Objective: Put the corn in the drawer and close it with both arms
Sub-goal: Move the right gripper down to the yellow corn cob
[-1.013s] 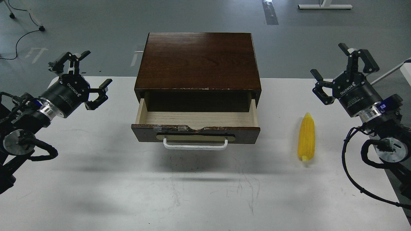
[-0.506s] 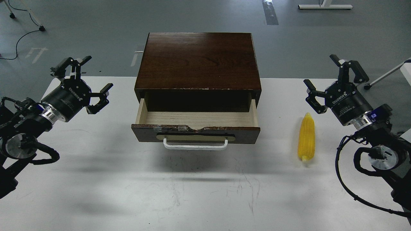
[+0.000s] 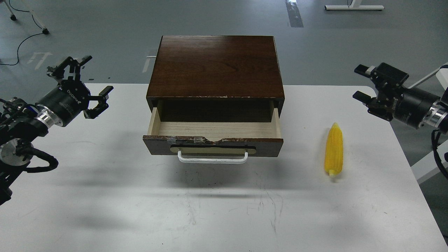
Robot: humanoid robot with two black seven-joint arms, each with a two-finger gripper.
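The yellow corn (image 3: pixel 334 149) lies on the white table (image 3: pixel 224 210), right of the cabinet, pointed tip facing away from me. The drawer (image 3: pixel 213 135) of the dark brown cabinet (image 3: pixel 215 66) is pulled open and its pale wood inside is empty. Its white bar handle (image 3: pixel 212 159) faces me. My left gripper (image 3: pixel 81 78) is open and empty, held above the table's far left, well left of the drawer. My right gripper (image 3: pixel 362 82) is open and empty, above the table's far right edge, beyond and right of the corn.
The table's right edge (image 3: pixel 416 182) runs well right of the corn. Grey floor lies behind the table, with a black cable (image 3: pixel 21 42) at far left and a white frame (image 3: pixel 353 6) at the top right.
My right gripper has turned to point left. My left gripper has drawn back to the left and slightly up. Corn and drawer have not moved.
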